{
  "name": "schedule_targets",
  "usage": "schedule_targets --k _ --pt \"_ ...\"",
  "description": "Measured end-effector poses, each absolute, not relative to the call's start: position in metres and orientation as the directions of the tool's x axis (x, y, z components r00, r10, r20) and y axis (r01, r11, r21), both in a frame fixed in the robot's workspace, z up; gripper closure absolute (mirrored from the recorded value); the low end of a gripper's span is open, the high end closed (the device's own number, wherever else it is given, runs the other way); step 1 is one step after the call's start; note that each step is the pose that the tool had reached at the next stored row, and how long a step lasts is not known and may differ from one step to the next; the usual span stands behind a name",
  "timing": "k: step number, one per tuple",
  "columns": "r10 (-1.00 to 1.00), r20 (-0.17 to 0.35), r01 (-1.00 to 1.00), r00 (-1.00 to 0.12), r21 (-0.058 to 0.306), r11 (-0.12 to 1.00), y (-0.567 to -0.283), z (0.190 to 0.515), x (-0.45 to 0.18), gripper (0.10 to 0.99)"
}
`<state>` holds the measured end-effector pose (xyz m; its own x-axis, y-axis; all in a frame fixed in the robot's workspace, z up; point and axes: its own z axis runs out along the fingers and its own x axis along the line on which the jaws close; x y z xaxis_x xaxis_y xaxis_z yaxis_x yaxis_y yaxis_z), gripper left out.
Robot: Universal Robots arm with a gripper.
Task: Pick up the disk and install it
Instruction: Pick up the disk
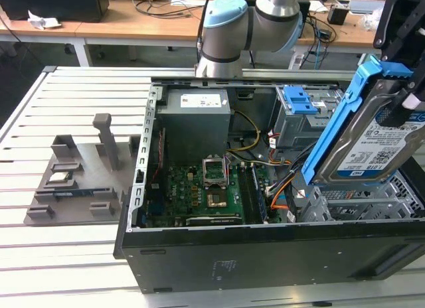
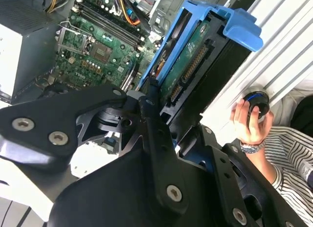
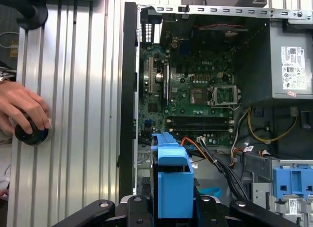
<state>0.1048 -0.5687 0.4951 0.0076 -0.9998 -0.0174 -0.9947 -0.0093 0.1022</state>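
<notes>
Clearly the gripper (image 3: 172, 208) is clenched on the disk (image 1: 372, 135): in both wrist views its black fingers (image 3: 139, 207) press against the blue frame from either side. The disk is off the table, held at a steep tilt over the open computer case (image 1: 265, 261), above the grey drive cage (image 1: 362, 202) at the case's end on the exterior view's right. Its labelled face is turned toward the exterior camera, and whether its lower edge touches the cage cannot be told.

Inside the case the green motherboard (image 1: 199, 188) lies flat on the bottom, with the grey power supply (image 1: 196, 115) at the far wall and a blue latch plate (image 1: 300, 99) near the far corner.

On the slatted table (image 1: 66, 255), beside the case on the exterior view's left, a grey fixture (image 1: 73, 182) carries a small square chip (image 1: 58, 177).

A person's hand (image 3: 22, 107) rests on a black-and-blue knob (image 3: 30, 133) on the table's slats, just beyond the case's edge.
</notes>
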Motion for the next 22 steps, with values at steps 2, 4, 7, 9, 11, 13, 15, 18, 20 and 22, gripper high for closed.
schedule_targets --k 2,4,7,9,11,13,15,18,20,22 --pt "-1.000 -0.017 -0.995 0.008 0.103 -0.009 -0.569 0.491 0.109 0.722" --pt "-1.000 -0.017 -0.995 0.008 0.104 -0.009 -0.569 0.488 0.112 0.722" --pt "-1.000 -0.017 -0.994 0.008 0.106 -0.009 -0.568 0.483 0.118 0.722" --pt "-1.000 -0.016 -0.994 0.007 0.107 -0.009 -0.565 0.482 0.123 0.722" --pt "-1.000 -0.015 -0.994 0.008 0.108 -0.009 -0.558 0.480 0.131 0.722" --pt "-1.000 -0.015 -0.994 0.008 0.108 -0.009 -0.556 0.479 0.133 0.722" --pt "-1.000 -0.014 -0.994 0.007 0.108 -0.009 -0.554 0.478 0.136 0.722" --pt "-1.000 -0.014 -0.994 0.007 0.108 -0.009 -0.553 0.476 0.137 0.722" --pt "-1.000 -0.014 -0.994 0.007 0.108 -0.009 -0.553 0.476 0.137 0.722" --pt "-1.000 -0.014 -0.994 0.007 0.108 -0.009 -0.553 0.474 0.137 0.722"
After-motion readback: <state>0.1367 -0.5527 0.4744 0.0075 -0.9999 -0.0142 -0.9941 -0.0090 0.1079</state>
